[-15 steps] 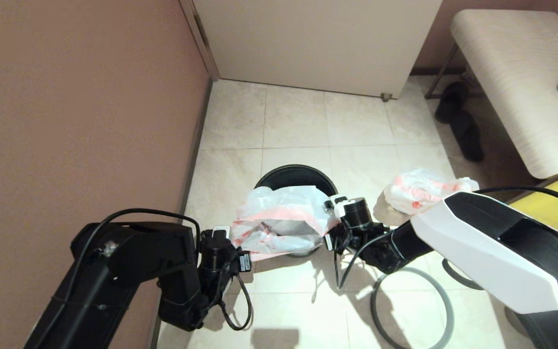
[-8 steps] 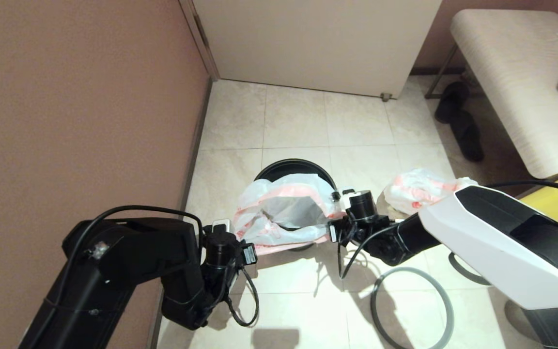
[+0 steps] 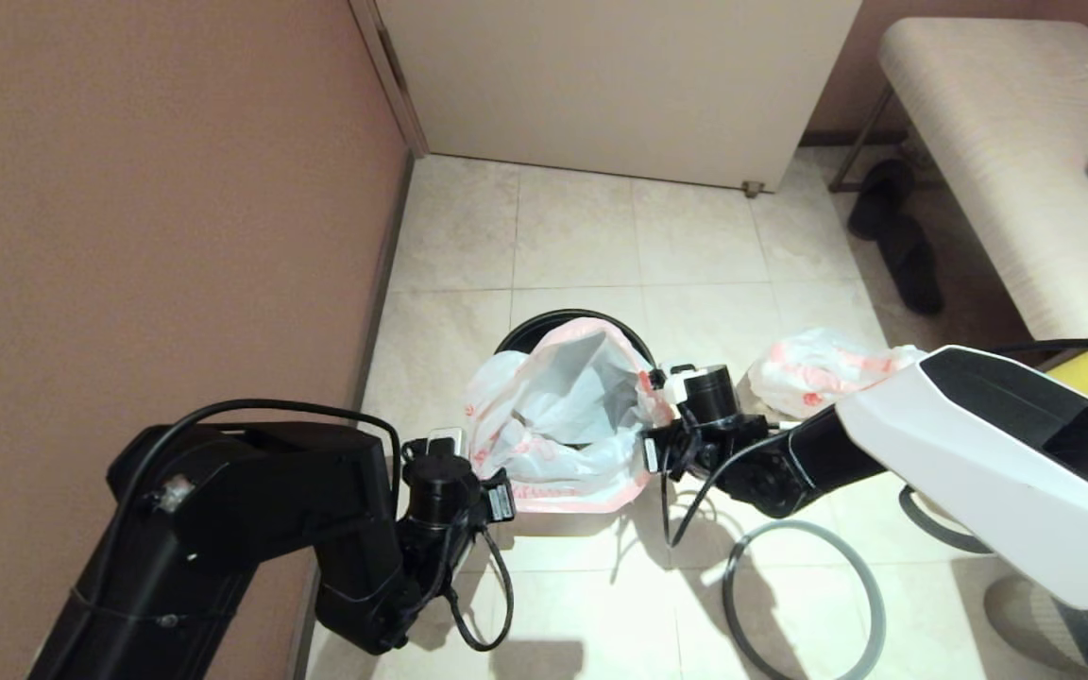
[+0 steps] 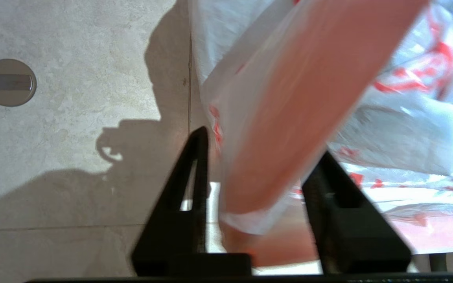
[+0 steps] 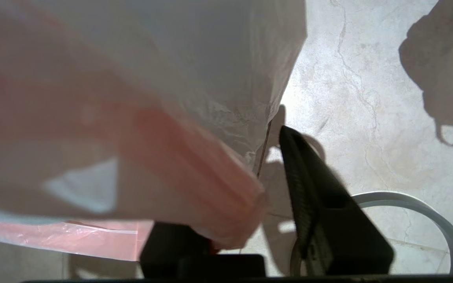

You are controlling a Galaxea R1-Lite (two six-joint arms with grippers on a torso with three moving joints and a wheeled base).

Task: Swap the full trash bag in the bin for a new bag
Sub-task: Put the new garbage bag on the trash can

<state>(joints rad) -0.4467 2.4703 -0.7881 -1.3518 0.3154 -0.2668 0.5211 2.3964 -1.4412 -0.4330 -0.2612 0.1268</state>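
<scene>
I've got the new bag [image 3: 563, 425] spread over the bin [image 3: 530, 332], its orange-pink band draped round the mouth, my left gripper [image 3: 483, 482] at the near-left edge and my right gripper [image 3: 650, 430] at the right edge. Both jaws stand parted with the film lying loose between them, not pinched. To do this well I want the mouth pulled evenly past the rim all round before the grey hoop [image 3: 804, 600] on the floor goes on. The full trash bag [image 3: 823, 373] sits on the tiles beyond my right arm. My wrist cameras show the band slack between the fingers; the head camera alone shows how much of the rim is uncovered at the back.
</scene>
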